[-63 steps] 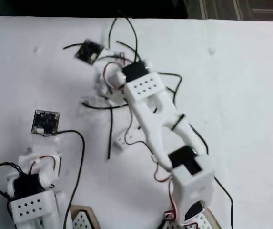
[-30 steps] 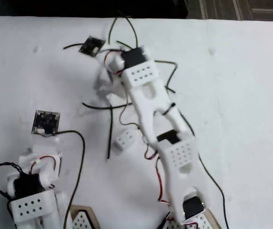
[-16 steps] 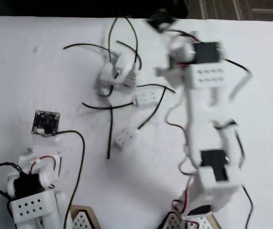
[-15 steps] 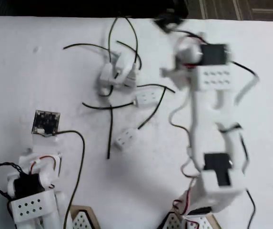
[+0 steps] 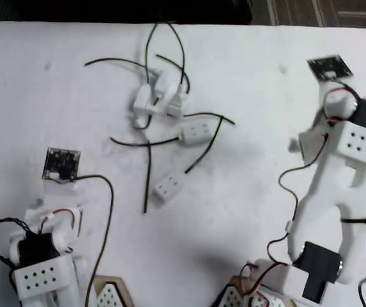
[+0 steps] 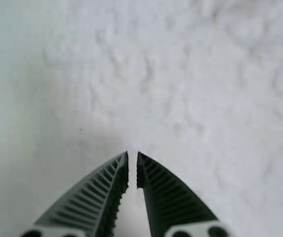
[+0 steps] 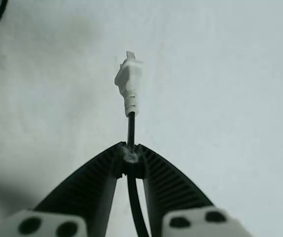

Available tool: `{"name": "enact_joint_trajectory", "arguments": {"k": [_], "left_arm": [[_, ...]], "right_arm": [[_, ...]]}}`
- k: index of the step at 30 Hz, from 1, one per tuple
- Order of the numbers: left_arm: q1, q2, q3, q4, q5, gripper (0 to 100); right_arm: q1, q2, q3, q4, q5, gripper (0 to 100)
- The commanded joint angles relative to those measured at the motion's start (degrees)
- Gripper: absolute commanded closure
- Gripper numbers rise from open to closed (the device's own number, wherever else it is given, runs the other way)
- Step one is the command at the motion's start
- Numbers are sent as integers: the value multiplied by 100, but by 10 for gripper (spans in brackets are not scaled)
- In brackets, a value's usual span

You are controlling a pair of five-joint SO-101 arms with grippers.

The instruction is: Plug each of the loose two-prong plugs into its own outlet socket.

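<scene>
- The right end effector (image 7: 130, 155), at 3 o'clock on the worktop (image 5: 42, 96), is clamped on a black cord (image 7: 131, 126). Its white plug (image 7: 129, 79) juts past the tips.
- The left end effector (image 6: 132, 168), at 7 o'clock, is all but closed and empty.
- A socket (image 5: 195, 131) and a second socket (image 5: 168, 185) lie near centre, apparently unplugged, so the task looks barely begun.
- The wrist view reveals the grip, while the high view places the sockets well apart from that arm.
</scene>
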Motion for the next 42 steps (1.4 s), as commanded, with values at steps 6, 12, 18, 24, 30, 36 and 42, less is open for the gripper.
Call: {"name": "enact_joint_trajectory", "arguments": {"k": [6,12,18,24,30,36,42], "left_arm": [[-40,-48,-26,-105,-44,943],[-40,-48,-26,-105,-44,943],[-40,-48,-26,-105,-44,943],[-40,-48,-26,-105,-44,943],[-40,-48,-26,-105,-44,943],[-40,-48,-26,-105,-44,943],[-40,-48,-26,-105,-44,943]], "right_arm": [[-470,-312,466,57,-1099,829],[-2202,-312,457,57,-2673,820],[-2809,-312,431,57,-2927,870],[-1956,-259,809,48,-1802,885],[-1288,-251,1714,-207,-633,752],[-1200,-251,2884,-1771,-457,726],[-1095,-242,3499,-2677,-457,726]]}}
